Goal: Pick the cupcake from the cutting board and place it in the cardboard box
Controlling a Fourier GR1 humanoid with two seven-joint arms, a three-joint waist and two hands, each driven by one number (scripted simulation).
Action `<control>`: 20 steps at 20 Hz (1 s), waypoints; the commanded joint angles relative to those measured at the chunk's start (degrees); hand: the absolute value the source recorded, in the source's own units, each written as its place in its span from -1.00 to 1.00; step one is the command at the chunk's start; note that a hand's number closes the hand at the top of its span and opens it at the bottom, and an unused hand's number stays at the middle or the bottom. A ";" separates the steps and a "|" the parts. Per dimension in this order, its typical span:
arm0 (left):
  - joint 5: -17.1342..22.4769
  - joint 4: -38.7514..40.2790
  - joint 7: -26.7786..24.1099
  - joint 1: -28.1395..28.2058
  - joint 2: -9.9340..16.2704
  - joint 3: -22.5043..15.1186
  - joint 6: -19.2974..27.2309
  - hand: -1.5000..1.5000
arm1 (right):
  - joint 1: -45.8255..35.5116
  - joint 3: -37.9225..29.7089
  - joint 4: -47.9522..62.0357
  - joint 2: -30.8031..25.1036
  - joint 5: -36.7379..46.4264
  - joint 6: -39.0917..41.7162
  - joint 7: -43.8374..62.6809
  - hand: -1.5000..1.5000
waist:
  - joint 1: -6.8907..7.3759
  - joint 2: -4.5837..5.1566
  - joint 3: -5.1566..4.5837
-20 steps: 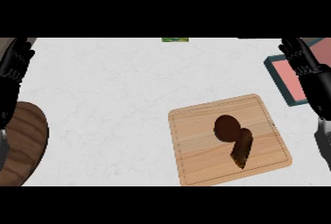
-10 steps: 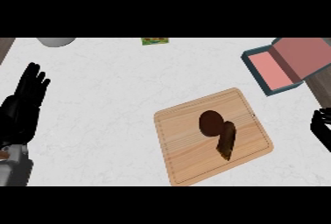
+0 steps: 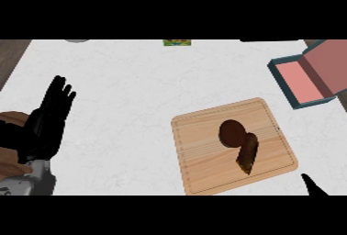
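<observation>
At frame left, left hand rests open, fingers straight, holding nothing. Right hand: only a tip at lower right; state unreadable. Cupcake lies on cutting board, centre-right of bench. Cardboard box upper right, open.

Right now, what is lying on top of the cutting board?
On the cutting board lies the dark brown cupcake, near the middle and resting on its side, with a longish brown item beside it. No hand covers it. The wood directly beneath the cupcake is hidden.
</observation>
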 commanded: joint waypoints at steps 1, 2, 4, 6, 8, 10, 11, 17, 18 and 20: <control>-0.41 -0.54 -2.30 1.84 -0.97 -1.70 -1.43 0.00 | 6.69 6.27 -6.66 -3.91 8.04 6.39 11.44 -1.00 | 2.18 0.45 -0.21; -0.31 -1.34 -0.51 1.35 -0.81 -1.07 -0.22 0.00 | 9.38 7.22 -8.60 -5.35 7.60 9.99 13.83 -1.00 | 2.04 0.35 -0.19; -0.43 -1.19 -1.41 1.21 -1.20 -1.72 -0.82 0.00 | 9.54 10.22 -13.54 -6.51 8.67 14.61 21.31 -1.00 | 2.59 0.52 -0.24; 0.70 -0.86 -0.58 1.02 -0.22 -0.46 -1.70 0.00 | 9.75 11.64 -19.48 -7.63 9.25 18.56 29.80 -1.00 | 2.84 0.48 -0.18; -0.40 -1.18 1.43 -2.18 -0.40 -0.82 -0.19 0.00 | 7.15 14.61 -25.18 -6.98 11.76 20.98 38.02 -1.00 | 2.58 0.41 0.02; -0.74 -0.04 0.14 -0.51 -1.78 -1.72 -0.31 0.00 | 3.78 12.79 -32.42 -9.20 10.96 25.39 47.42 -1.00 | 2.60 0.37 0.03; -1.76 2.01 -1.67 -0.84 -3.41 -2.61 0.24 0.00 | -1.46 14.26 -31.58 -8.21 13.29 25.68 50.97 -1.00 | 2.74 0.45 0.09; -1.99 -0.81 0.85 -0.62 -2.38 -1.16 -0.87 0.00 | -16.24 20.67 -27.01 -1.90 21.27 28.37 61.61 -1.00 | 2.52 0.18 0.23; -2.59 3.49 -2.16 -1.35 -3.72 -0.85 -0.91 0.00 | -19.09 18.49 -26.54 -2.19 18.73 30.39 62.49 -1.00 | 2.31 0.22 0.24; -3.81 -0.64 -1.88 1.74 -5.05 -2.68 -0.08 0.00 | -22.08 16.41 -23.41 -2.27 17.97 32.52 63.38 -1.00 | 2.40 0.16 0.26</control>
